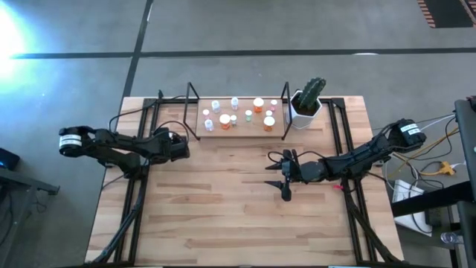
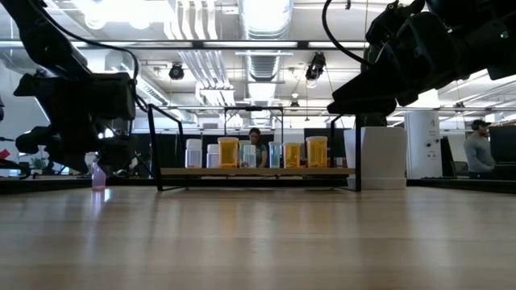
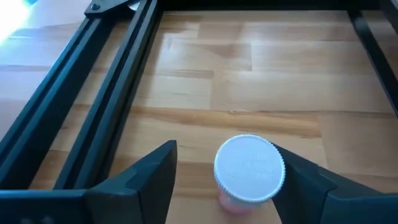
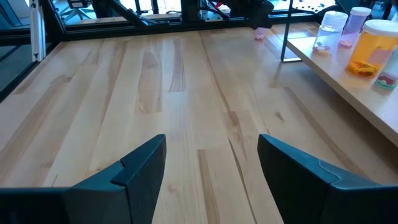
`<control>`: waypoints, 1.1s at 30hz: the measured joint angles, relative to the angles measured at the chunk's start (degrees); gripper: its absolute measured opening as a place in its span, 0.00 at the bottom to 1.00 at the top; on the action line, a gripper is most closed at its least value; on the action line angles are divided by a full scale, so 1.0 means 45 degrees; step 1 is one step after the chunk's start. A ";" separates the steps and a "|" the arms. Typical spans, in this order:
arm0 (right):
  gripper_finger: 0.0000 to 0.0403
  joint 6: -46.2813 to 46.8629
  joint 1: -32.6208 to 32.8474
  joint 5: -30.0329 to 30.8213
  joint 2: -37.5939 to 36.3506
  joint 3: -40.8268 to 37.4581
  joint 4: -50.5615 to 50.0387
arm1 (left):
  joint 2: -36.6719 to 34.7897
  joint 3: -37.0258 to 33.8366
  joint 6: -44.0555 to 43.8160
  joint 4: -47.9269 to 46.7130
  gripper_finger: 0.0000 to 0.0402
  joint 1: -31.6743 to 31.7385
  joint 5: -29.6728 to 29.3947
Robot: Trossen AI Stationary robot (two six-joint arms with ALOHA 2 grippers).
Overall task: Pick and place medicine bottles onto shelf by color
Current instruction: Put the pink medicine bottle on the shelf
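A small pink bottle with a white cap (image 3: pixel 249 168) stands upright on its base on the table, also in the low view (image 2: pixel 98 177). My left gripper (image 3: pixel 224 149) is open just left of the shelf (image 1: pixel 182 147), one finger on each side of the bottle. The shelf (image 1: pixel 238 132) at the table's far middle carries several bottles, among them orange ones (image 1: pixel 258 104) (image 2: pixel 228 151). My right gripper (image 1: pixel 285 177) is open and empty over the table's middle right (image 4: pixel 211 168). My left gripper comes at the pink bottle from above and slanting. One finger (image 3: pixel 311 180) stands right beside the cap's rim (image 3: pixel 280 168); I cannot tell whether it touches. The other finger (image 3: pixel 155 174) is clear of the bottle.
A white pot with a green cactus (image 1: pixel 306 104) stands right of the shelf. Black rails (image 3: pixel 93 93) run along the table's left and right sides (image 1: pixel 346 149). Bare wood lies in front of the shelf (image 1: pixel 223 216). People show in the room behind (image 2: pixel 480 153).
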 joint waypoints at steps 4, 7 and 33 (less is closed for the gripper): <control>0.61 0.0044 0.0000 0.0000 0.0000 0.0000 -0.0005 | -0.0102 0.0089 0.0303 -0.0016 0.50 -0.0027 0.0666; 0.61 0.0049 0.0000 0.0000 0.0000 0.0000 -0.0010 | -0.0289 0.0195 0.0811 -0.0067 0.49 -0.0209 0.1231; 0.61 0.0180 0.0000 -0.0005 0.0000 0.0000 -0.0015 | -0.1245 0.0140 0.1189 -0.0423 0.49 -0.0918 0.0559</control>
